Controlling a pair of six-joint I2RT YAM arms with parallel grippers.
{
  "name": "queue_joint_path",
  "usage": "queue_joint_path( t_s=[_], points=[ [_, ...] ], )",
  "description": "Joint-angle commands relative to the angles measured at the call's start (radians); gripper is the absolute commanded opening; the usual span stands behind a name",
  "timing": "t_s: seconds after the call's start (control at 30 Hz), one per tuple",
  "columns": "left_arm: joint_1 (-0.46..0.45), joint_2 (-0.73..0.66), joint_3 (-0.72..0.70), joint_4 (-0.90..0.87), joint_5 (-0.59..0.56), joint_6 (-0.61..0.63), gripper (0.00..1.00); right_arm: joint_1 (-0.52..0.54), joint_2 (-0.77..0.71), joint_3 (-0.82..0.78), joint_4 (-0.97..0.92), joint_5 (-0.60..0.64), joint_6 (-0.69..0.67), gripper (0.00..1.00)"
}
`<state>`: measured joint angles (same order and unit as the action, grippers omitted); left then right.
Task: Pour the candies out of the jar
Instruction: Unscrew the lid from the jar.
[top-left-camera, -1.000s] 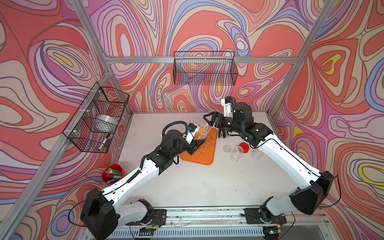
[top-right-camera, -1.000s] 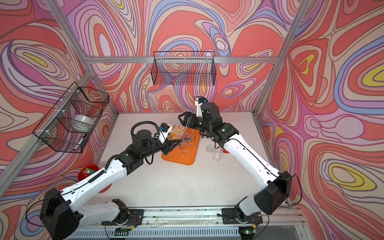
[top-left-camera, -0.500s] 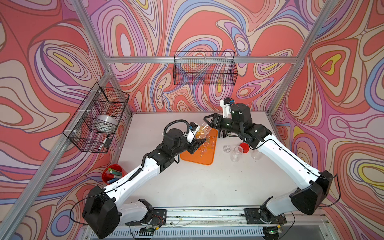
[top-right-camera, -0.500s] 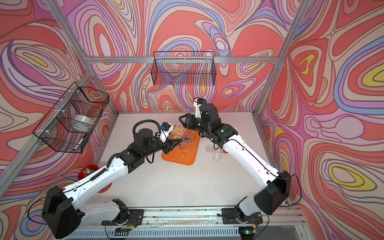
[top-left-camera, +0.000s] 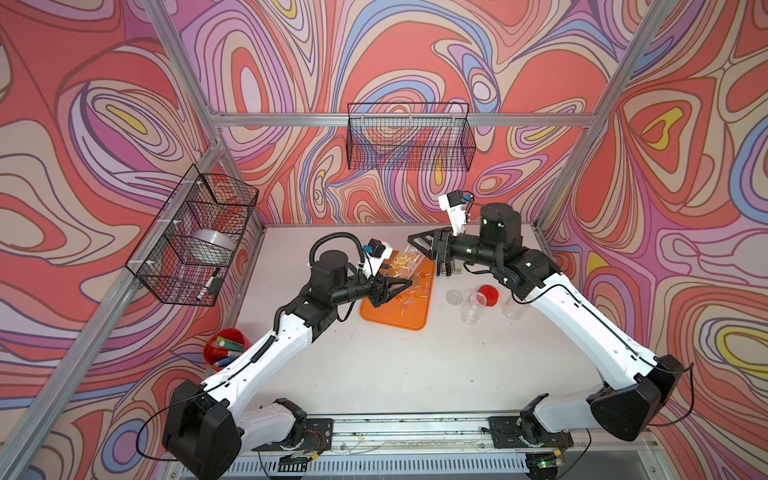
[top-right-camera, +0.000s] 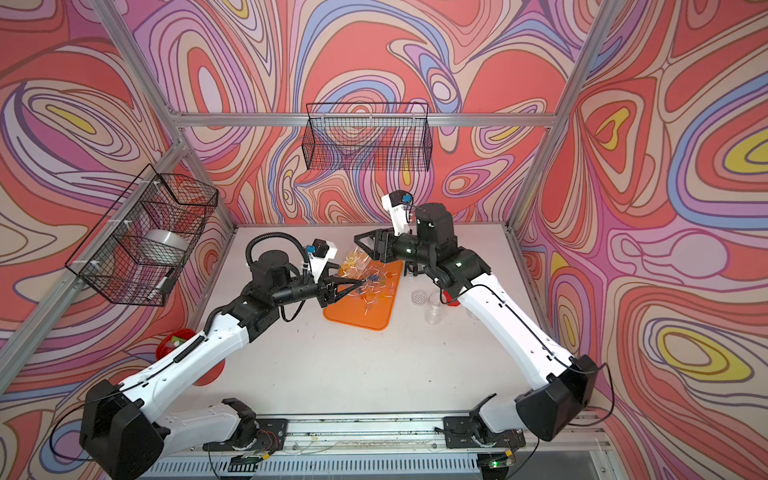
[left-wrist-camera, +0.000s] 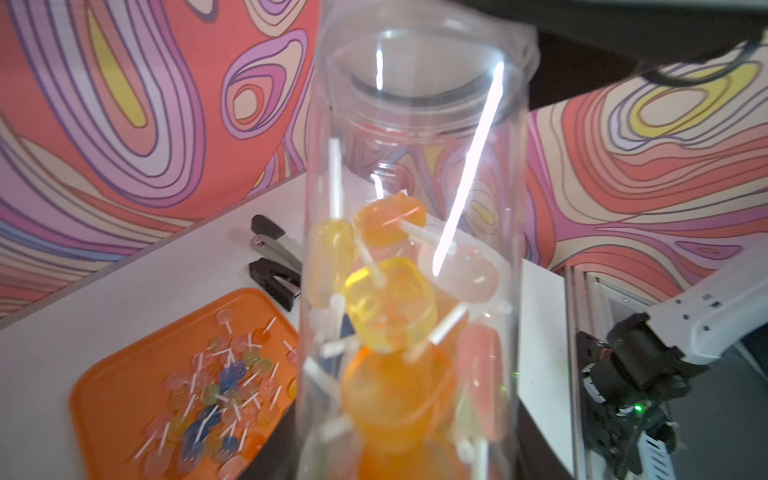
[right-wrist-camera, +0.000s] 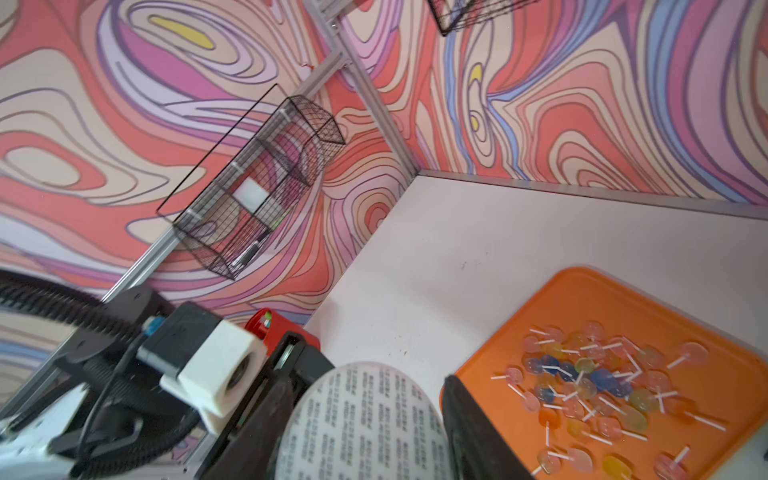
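A clear jar (top-left-camera: 405, 262) hangs tilted over the orange tray (top-left-camera: 409, 318) and shows in both top views. My left gripper (top-left-camera: 405, 284) is shut on its body. In the left wrist view the jar (left-wrist-camera: 411, 174) fills the middle, with orange, yellow and pink candies (left-wrist-camera: 390, 307) inside. My right gripper (right-wrist-camera: 361, 415) is shut on the jar's mouth end, one jaw on each side of the white printed seal (right-wrist-camera: 361, 432) that covers it. Several loose candies (right-wrist-camera: 594, 382) lie on the tray (right-wrist-camera: 602, 299).
Two empty clear jars (top-left-camera: 473, 307) (top-left-camera: 513, 308), a red lid (top-left-camera: 487, 294) and a loose seal disc (top-left-camera: 454, 296) sit right of the tray. A black stapler (top-left-camera: 446, 270) lies behind it. A red cup of pens (top-left-camera: 224, 347) stands front left. Wire baskets (top-left-camera: 409, 139) hang on the walls.
My right gripper, already at the jar's mouth end, has closed its jaws on it. The left gripper has kept hold of the jar.
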<state>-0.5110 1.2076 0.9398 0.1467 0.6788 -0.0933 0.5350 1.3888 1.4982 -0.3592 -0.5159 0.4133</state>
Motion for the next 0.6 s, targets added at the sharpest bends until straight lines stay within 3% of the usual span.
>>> queue_joint_path(
  t_s=[0.0, 0.13, 0.3, 0.47, 0.57],
  points=[
    [0.005, -0.010, 0.032, 0.119, 0.159, -0.077, 0.00, 0.018, -0.045, -0.030, 0.016, -0.308, -0.039, 0.39],
    [0.005, -0.004, 0.031, 0.138, 0.165, -0.092, 0.00, 0.014, -0.051, -0.030, 0.027, -0.334, -0.032, 0.38],
    [0.005, -0.005, 0.034, 0.131, 0.123, -0.089, 0.00, 0.013, -0.030, -0.003, 0.022, -0.229, -0.001, 0.44],
    [0.004, -0.011, 0.038, 0.077, 0.066, -0.060, 0.00, 0.013, -0.024, 0.030, -0.003, -0.049, 0.047, 0.84],
    [0.005, -0.021, 0.029, 0.061, 0.024, -0.046, 0.00, 0.013, -0.031, 0.049, -0.018, 0.056, 0.076, 0.97]
  ],
)
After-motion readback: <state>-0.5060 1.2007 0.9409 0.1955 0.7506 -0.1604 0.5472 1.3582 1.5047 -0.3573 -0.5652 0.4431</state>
